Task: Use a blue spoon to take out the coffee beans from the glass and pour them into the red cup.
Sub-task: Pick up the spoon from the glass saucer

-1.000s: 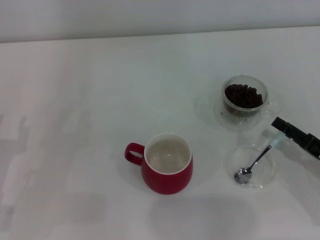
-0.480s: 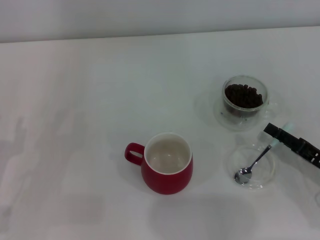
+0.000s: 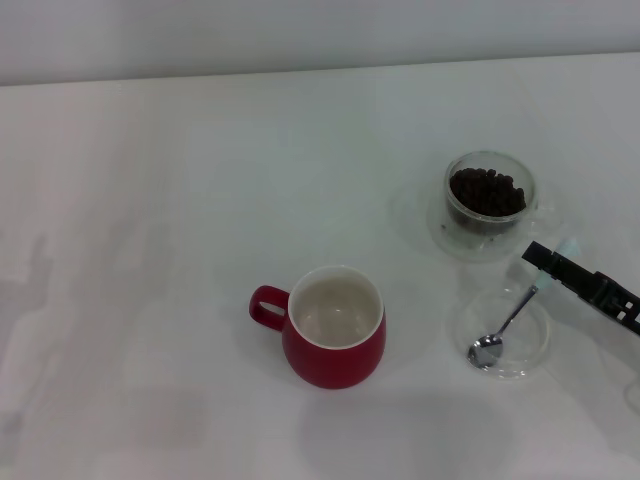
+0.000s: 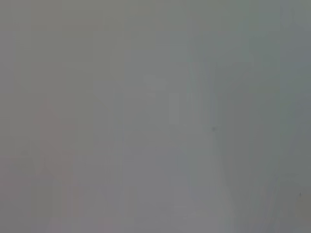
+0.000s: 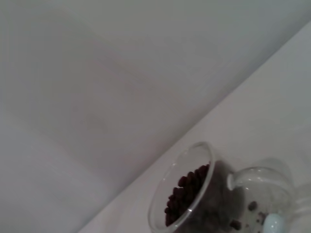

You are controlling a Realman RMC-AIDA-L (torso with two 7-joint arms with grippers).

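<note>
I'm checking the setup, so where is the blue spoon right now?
In the head view the blue spoon is on the robot's right, bowl in the flat glass dish, just nearer than the glass, its handle at the right gripper.

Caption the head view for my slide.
Right gripper at the spoon handle, between glass of beans and dish.

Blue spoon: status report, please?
Right gripper at the blue spoon handle, grip unconfirmed. Spoon bowl in the shallow dish, coffee beans all in the glass, red cup empty. Left arm out of view. Nothing obstructing.
</note>
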